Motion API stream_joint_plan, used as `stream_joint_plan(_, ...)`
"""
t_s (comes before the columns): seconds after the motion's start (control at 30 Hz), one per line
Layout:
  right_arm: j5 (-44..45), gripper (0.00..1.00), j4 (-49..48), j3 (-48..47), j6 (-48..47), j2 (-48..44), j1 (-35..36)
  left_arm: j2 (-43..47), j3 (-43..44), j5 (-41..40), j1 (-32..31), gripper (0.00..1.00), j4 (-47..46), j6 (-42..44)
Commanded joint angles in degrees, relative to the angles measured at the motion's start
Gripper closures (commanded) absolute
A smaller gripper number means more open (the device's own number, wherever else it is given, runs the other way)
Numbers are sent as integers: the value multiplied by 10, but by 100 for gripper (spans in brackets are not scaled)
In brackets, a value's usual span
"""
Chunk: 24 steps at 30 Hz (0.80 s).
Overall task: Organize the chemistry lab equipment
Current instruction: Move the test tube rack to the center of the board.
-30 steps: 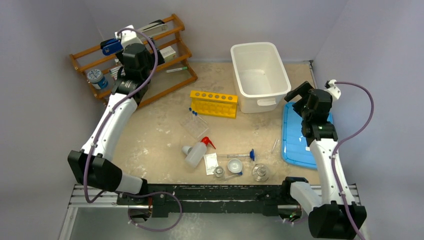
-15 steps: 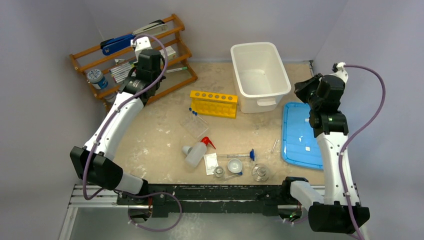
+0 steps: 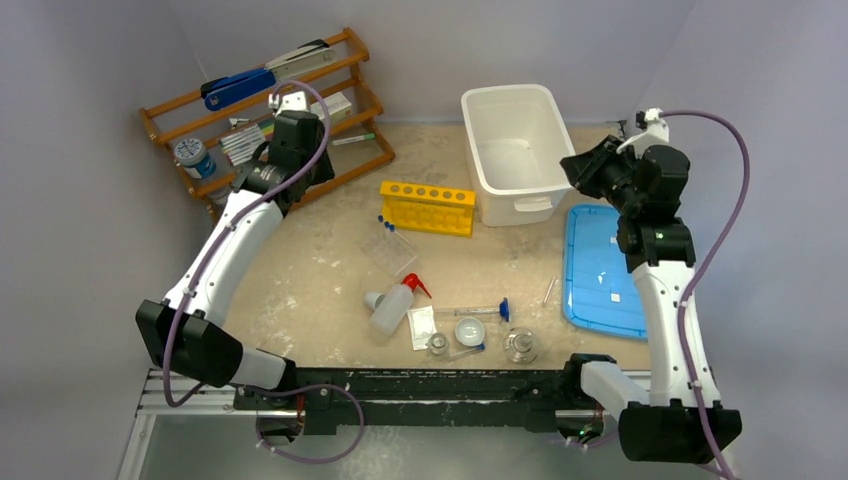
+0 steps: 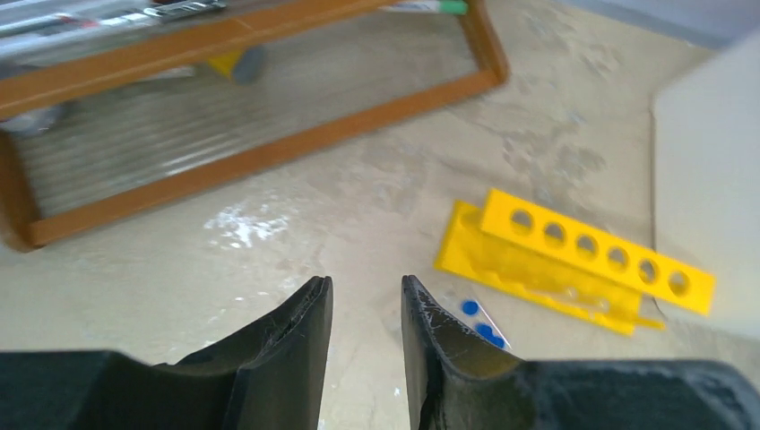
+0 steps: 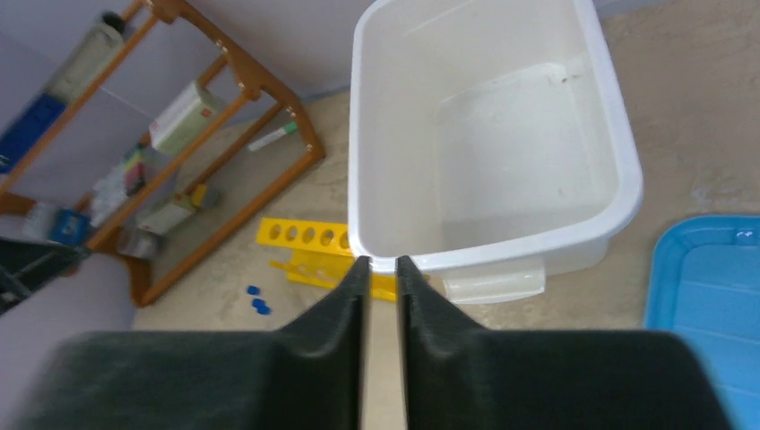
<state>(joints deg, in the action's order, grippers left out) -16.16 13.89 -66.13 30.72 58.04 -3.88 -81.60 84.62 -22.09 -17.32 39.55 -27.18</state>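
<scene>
A white squeeze bottle [image 3: 392, 306] with a red nozzle lies on its side in the middle of the table. By the near edge stand two small glass flasks [image 3: 438, 344] [image 3: 519, 345], a dish [image 3: 469, 330] and a blue-capped tube [image 3: 485, 312]. The clear tube tray [image 3: 390, 250] lies just in front of the yellow six-hole rack [image 3: 428, 207] [image 4: 582, 251]. My left gripper [image 4: 363, 282] hangs above bare table in front of the shelf, open and empty. My right gripper [image 3: 568, 164] [image 5: 378, 260] is raised beside the white bin, its jaws a narrow slit apart with nothing in them.
A white bin [image 3: 472, 140] [image 5: 358, 179] stands at the back centre. A blue tray [image 3: 600, 270] lies at the right edge. The wooden shelf [image 3: 350, 95] with a stapler, markers and boxes fills the back left corner. Walls close in on both sides.
The left wrist has swung right, away from the shelf's upper rungs. The right wrist has risen off the blue tray and turned left toward the white bin.
</scene>
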Motion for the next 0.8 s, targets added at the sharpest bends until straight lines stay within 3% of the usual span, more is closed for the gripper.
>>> stream_joint_plan(0.0,21,89,17,-42,-78,19,73,27,-38,127,-10,66,-46,31)
stream_joint_plan(0.1,112,100,52,-63,-74,36,168,14,-40,124,-24,75,-48,36)
stream_joint_plan(0.27,200,100,66,-83,-35,77,307,10,-46,115,-25,91,-72,58)
stream_joint_plan(0.4,257,100,80,-88,-21,117,377,2,-68,93,-25,100,-67,73)
stream_joint_plan(0.47,272,100,82,-85,-6,129,388,2,-77,90,-25,100,-62,70)
stream_joint_plan(0.57,274,91,69,-74,-5,148,396,6,-97,85,-25,100,-66,59)
stream_joint_plan(0.77,285,89,77,-80,1,213,452,-17,-129,33,-21,98,-64,35)
